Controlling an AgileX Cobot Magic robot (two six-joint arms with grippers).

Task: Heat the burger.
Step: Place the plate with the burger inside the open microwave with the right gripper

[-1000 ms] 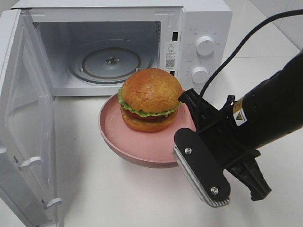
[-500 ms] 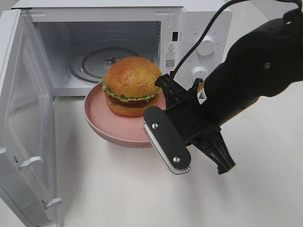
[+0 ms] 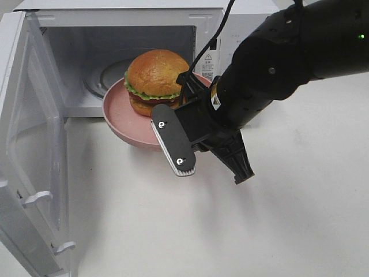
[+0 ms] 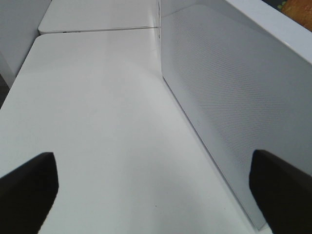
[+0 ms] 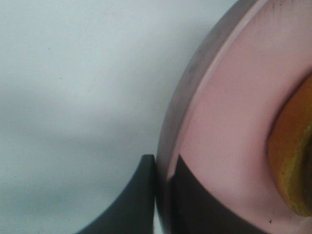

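The burger (image 3: pixel 154 78), with a golden-brown bun, green lettuce and a dark patty, sits on a pink plate (image 3: pixel 118 112). The plate hangs in the air at the mouth of the open microwave (image 3: pixel 242 34). My right gripper (image 3: pixel 185 95) is shut on the plate's right rim. The right wrist view shows that gripper (image 5: pixel 163 170) pinching the pink plate (image 5: pixel 219 122), with the burger (image 5: pixel 292 156) at the edge. My left gripper (image 4: pixel 156 195) stands open over bare table beside a white microwave panel (image 4: pixel 234 97); it does not appear in the high view.
The microwave door (image 3: pixel 29 144) is swung wide open to the left. A glass turntable (image 3: pixel 109 72) lies inside the cavity, partly behind the plate. My right arm (image 3: pixel 288 57) covers the control panel. White tabletop (image 3: pixel 173 231) stretches in front.
My right gripper has carried the plate with the burger left and back, from in front of the microwave to its opening. The left gripper has stayed open.
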